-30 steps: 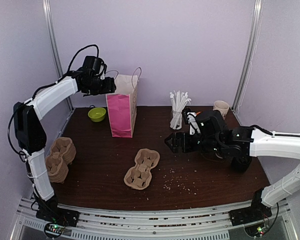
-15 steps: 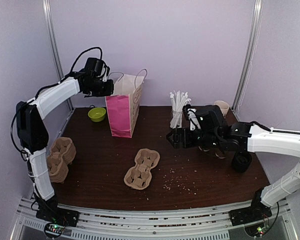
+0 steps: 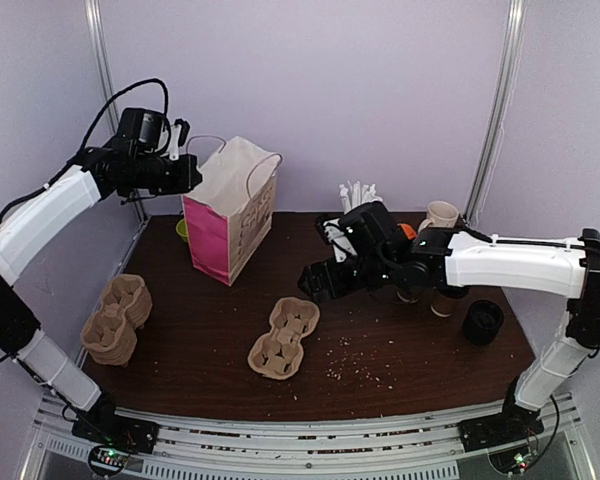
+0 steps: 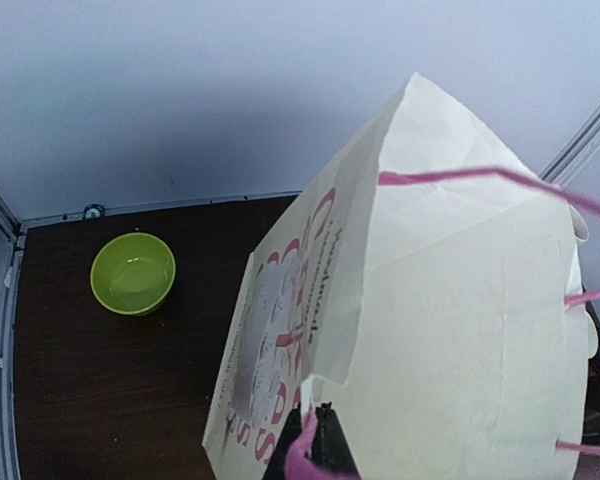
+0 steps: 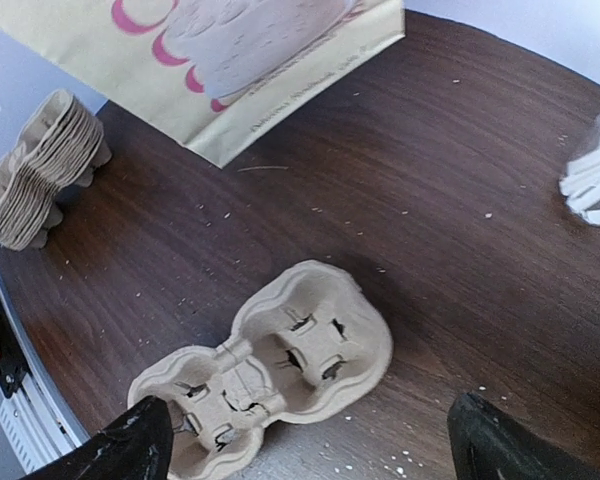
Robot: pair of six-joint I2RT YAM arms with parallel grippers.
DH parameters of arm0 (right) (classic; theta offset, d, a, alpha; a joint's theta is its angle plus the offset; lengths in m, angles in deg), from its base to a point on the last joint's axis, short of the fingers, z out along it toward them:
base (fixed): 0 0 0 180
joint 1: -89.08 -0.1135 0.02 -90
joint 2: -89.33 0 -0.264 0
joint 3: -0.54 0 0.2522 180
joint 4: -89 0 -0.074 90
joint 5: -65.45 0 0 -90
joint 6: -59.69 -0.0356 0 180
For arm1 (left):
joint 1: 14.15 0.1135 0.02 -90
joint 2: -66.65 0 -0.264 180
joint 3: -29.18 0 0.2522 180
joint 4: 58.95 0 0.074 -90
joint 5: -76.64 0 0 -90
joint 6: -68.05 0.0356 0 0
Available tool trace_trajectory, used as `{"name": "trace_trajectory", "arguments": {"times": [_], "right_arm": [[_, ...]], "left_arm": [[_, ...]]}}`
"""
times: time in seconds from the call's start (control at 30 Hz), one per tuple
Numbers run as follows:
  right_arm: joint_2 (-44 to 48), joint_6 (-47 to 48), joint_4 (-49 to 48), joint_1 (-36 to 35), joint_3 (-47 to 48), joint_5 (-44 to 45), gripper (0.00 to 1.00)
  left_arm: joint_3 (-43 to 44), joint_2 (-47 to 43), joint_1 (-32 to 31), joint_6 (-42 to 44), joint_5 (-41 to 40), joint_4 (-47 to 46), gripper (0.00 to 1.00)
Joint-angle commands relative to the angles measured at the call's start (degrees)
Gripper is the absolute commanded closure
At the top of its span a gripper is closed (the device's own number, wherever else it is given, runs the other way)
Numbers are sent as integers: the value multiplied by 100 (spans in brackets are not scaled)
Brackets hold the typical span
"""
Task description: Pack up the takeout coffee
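Dark wood surface (image 3: 400,365), crumbs scattered across it. Biggest thing on it is the paper bag (image 3: 228,215), cream with pink sides, upright at back left. There's pink lettering down its side, but it's too blurred to read. The left hand (image 3: 185,172) is up at the bag's mouth, fingers pinched together on the pink cord handle. The right hand (image 3: 315,283) hangs mid-surface with its fingers spread wide and nothing between them, over the pulp cup carrier (image 3: 285,338), which lies empty. A stack of the same carriers (image 3: 118,318) sits at the left edge. The takeout coffee (image 3: 442,304) stands at the right, half hidden behind the right arm. A green bowl (image 4: 132,273) sits behind the bag.
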Motion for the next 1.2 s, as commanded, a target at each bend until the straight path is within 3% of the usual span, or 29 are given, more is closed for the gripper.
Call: {"name": "trace_trajectory", "arguments": {"times": [0.0, 0.33, 0.7, 1.17], "right_arm": [[-511, 213, 523, -302, 334, -7, 2], [-1414, 821, 840, -1080, 779, 237, 6], [-2171, 1762, 1092, -1069, 1447, 367, 10], [-2860, 1823, 1224, -805, 1779, 45, 16]], "left_arm": [[-654, -621, -44, -154, 265, -179, 100], [-1808, -1726, -53, -229, 270, -195, 100], [-2197, -2223, -51, -159, 207, -197, 100], [-2399, -2363, -55, -142, 221, -195, 100]]}}
